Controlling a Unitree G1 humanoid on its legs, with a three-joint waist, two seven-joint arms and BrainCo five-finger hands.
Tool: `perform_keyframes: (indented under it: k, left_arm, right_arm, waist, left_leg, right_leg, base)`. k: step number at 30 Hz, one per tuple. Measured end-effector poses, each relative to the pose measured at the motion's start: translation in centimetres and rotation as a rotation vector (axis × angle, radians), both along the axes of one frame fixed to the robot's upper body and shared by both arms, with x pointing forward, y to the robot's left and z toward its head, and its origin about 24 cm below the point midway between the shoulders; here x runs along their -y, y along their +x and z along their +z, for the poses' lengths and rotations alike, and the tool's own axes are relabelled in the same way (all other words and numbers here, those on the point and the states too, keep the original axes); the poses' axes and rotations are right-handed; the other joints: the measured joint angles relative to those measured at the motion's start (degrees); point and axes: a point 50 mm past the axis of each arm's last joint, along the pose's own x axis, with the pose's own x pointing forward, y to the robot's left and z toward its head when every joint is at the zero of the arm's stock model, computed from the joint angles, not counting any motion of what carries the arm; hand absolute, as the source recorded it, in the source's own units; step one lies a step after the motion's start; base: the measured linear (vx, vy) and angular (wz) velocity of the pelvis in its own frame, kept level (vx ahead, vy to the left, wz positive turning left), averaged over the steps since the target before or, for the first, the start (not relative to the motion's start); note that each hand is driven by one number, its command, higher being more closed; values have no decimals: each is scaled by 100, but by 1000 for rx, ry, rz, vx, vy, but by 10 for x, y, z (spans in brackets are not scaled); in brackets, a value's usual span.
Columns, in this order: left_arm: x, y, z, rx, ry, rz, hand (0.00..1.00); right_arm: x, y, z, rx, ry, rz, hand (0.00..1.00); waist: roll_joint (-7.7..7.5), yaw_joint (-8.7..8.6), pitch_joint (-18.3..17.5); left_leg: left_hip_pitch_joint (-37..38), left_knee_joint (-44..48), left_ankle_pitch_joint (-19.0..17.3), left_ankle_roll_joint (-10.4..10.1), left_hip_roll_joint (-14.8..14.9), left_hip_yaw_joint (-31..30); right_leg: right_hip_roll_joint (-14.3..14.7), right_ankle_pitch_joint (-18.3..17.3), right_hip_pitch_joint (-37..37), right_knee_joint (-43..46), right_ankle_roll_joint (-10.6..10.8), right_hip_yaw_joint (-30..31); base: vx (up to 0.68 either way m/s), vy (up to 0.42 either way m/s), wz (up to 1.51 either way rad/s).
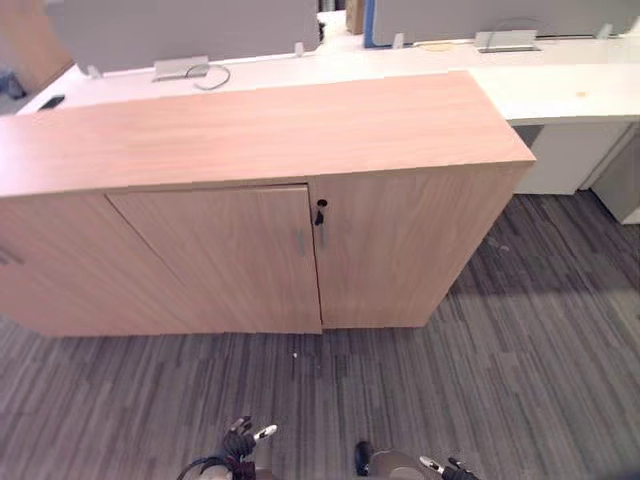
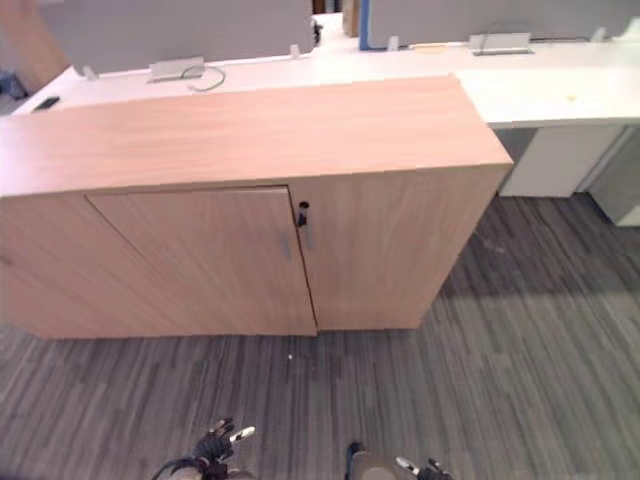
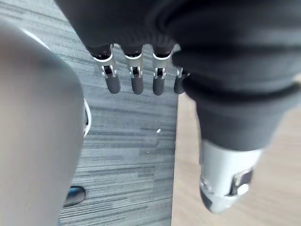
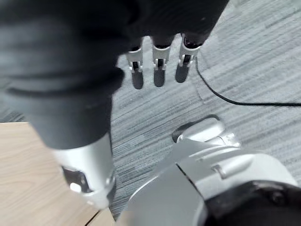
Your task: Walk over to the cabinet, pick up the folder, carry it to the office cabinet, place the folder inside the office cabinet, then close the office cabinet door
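Grey striped carpet (image 1: pixel 520 380) lay under left hand (image 3: pixel 136 82) and right hand (image 4: pixel 159 75). Low wood cabinet (image 1: pixel 250 130) stood ahead of both hands, doors shut. White desk (image 1: pixel 560 90) ran beyond cabinet; grey partition panels (image 1: pixel 190 30) stood along desk's far edge. Cabinet shadow fell on carpet, right hand's side.

A cabinet (image 1: pixel 260 130) stands on the floor (image 1: pixel 530 390) across the left and middle. Behind it runs a long desk (image 1: pixel 570 90), reaching farther right, with screens (image 1: pixel 190 30) along its far edge.
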Motion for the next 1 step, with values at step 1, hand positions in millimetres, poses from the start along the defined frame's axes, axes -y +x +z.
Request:
perform_keyframes:
  k: [1]
  left_arm:
    - [0, 0, 0, -5, 2, 1, 0]
  right_arm:
    - [0, -1, 0, 1, 1, -11, 0]
  waist:
    - [-7, -30, -28]
  left_leg:
    - [36, -97, -14, -8, -85, 44]
  right_leg:
    - [-51, 18, -8, -31, 29, 32]
  base:
    - [20, 137, -35]
